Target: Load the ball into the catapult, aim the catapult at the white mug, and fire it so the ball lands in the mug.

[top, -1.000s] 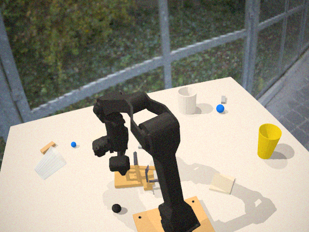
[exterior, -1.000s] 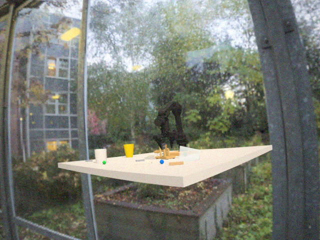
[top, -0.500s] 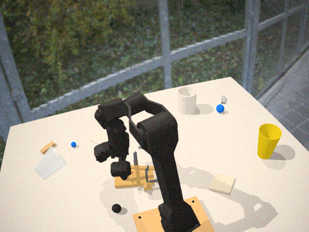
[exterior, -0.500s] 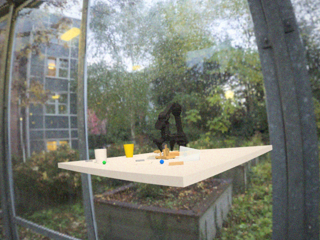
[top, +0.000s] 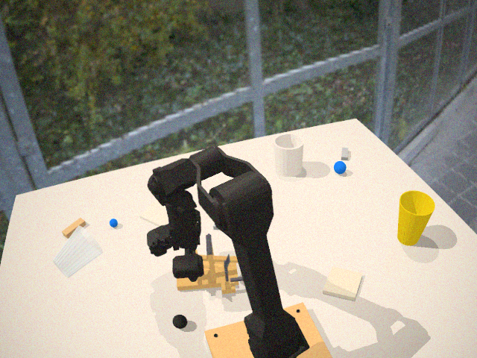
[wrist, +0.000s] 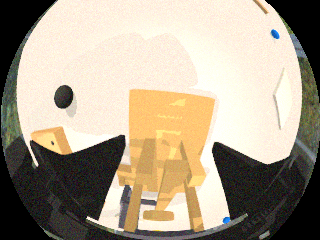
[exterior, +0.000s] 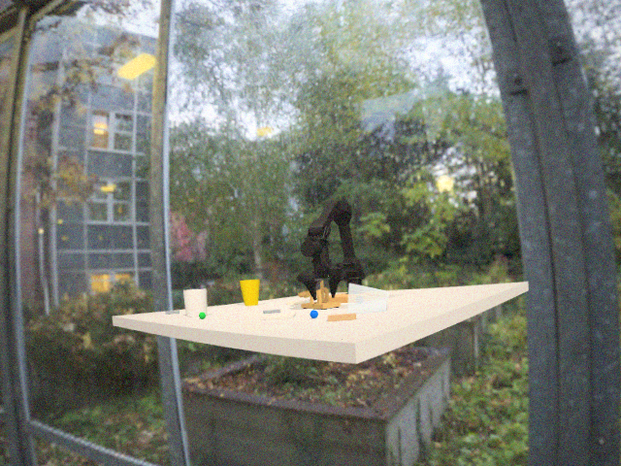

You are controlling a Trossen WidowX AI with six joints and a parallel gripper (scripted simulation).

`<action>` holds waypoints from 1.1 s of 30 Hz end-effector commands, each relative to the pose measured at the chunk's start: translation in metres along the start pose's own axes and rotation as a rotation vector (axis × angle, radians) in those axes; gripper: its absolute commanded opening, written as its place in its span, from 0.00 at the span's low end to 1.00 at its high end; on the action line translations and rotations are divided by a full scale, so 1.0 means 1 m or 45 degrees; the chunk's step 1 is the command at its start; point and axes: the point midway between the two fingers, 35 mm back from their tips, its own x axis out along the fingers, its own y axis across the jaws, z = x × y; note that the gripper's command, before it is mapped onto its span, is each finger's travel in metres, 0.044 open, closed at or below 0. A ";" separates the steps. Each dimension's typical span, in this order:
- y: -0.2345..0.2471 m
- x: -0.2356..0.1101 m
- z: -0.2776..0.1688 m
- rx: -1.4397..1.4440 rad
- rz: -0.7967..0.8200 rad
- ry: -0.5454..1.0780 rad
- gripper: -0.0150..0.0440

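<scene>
The wooden catapult (top: 209, 275) (exterior: 323, 303) (wrist: 163, 154) stands on the table in front of the arm's base. My gripper (top: 206, 269) (exterior: 320, 289) (wrist: 171, 144) is low over it and open, with a dark finger on each side of the catapult frame; I cannot tell whether they touch it. A black ball (top: 179, 321) (wrist: 63, 96) lies on the table to the near left of the catapult, apart from the gripper. The white mug (top: 288, 154) (exterior: 195, 301) stands upright at the far side of the table. No ball shows in the catapult.
A blue ball (top: 339, 167) and a small grey cube (top: 345, 154) lie right of the mug. A smaller blue ball (top: 112, 222) (exterior: 313, 314), a wooden block (top: 74, 227) and a clear box (top: 77, 250) lie left. A yellow cup (top: 414, 217) (exterior: 248, 291) and a cream block (top: 343, 283) are right.
</scene>
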 end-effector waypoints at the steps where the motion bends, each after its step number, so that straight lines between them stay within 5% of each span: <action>1: 0.000 0.000 0.000 0.000 0.000 0.000 0.78; 7: 0.000 0.000 0.000 0.000 0.000 0.000 0.51; 13: 0.000 0.000 0.000 0.000 0.000 0.000 0.44; 17: 0.000 -0.039 0.001 0.000 0.003 0.000 0.26; 33: -0.043 -0.051 -0.048 0.415 -0.003 0.006 0.25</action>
